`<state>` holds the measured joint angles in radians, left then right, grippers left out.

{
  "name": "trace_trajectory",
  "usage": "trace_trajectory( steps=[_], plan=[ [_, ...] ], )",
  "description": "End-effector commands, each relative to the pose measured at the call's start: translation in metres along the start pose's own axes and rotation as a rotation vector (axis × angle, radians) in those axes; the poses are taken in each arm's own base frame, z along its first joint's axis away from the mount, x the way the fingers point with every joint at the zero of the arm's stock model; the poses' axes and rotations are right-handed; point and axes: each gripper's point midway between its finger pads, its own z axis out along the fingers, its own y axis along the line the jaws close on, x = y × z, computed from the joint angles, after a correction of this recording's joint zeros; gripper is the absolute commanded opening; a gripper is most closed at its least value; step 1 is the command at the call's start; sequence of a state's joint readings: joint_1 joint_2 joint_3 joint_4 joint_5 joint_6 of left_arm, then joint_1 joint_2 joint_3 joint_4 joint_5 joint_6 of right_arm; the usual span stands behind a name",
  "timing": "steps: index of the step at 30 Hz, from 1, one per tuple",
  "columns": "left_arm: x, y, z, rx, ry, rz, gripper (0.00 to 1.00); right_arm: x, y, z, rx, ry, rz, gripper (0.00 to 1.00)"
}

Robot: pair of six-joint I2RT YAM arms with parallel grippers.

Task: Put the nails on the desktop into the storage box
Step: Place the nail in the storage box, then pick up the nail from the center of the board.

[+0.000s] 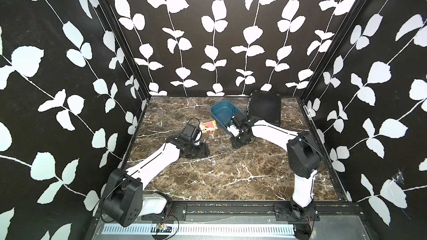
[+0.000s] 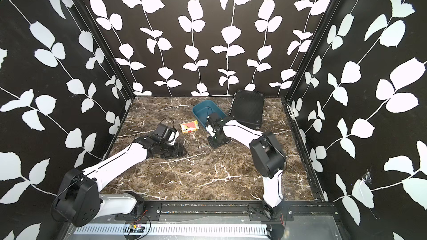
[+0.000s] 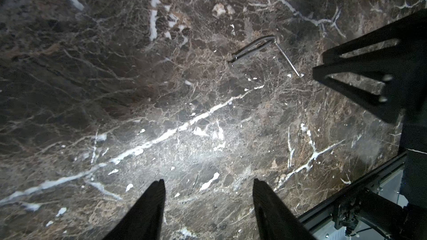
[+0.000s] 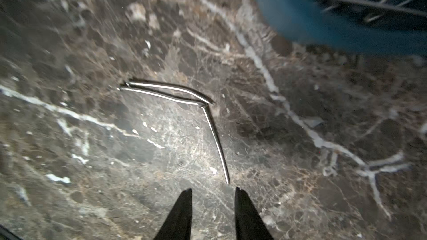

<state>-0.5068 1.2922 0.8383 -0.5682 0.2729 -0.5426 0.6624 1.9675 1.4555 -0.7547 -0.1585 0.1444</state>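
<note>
1. The right hand point(image 4: 213, 190) is released: its two fingers stand apart and nothing is between them.
2. Just ahead of its tips, three nails point(image 4: 166, 86) lie flat on the desk point(image 4: 92, 158). Two lie side by side, and the third meets one end of them at an angle, with its other end close to the fingertips.
3. The box point(image 4: 300, 19) stands near them on the desk, and several nails point(image 4: 369, 3) lie crossed inside it.
4. The left hand point(image 3: 208, 181) is released too and empty, low over bare desk, apart from the same three nails point(image 3: 254, 47).
5. In both top views a card box point(image 1: 208, 126) lies on one side of the box point(image 1: 221, 110) and a black case point(image 1: 264, 108) on the other.
</note>
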Motion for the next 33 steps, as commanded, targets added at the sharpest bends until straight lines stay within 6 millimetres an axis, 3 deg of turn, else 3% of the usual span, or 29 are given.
trace_trajectory(
  steps=[1,5,18,24,28,33],
  plan=[
    [0.004,0.002,-0.006,0.012,-0.02,-0.015,0.63,-0.009,-0.003,-0.001,0.05,0.011,-0.094,0.34],
    [0.008,0.006,-0.009,0.003,-0.032,-0.02,0.63,-0.007,0.002,0.013,0.059,0.041,-0.127,0.35],
    [0.011,0.011,-0.011,-0.032,-0.01,0.012,0.63,0.007,-0.014,0.048,0.158,0.147,-0.174,0.33],
    [0.007,0.009,-0.008,-0.031,0.003,0.02,0.63,0.028,-0.01,0.061,0.181,0.208,-0.228,0.06],
    [0.007,0.007,-0.005,-0.018,0.013,0.013,0.63,0.046,-0.011,0.051,0.207,0.223,-0.219,0.0],
    [0.006,0.005,-0.003,-0.007,0.005,0.0,0.63,0.061,0.001,0.015,0.161,0.166,-0.131,0.0]
  ],
)
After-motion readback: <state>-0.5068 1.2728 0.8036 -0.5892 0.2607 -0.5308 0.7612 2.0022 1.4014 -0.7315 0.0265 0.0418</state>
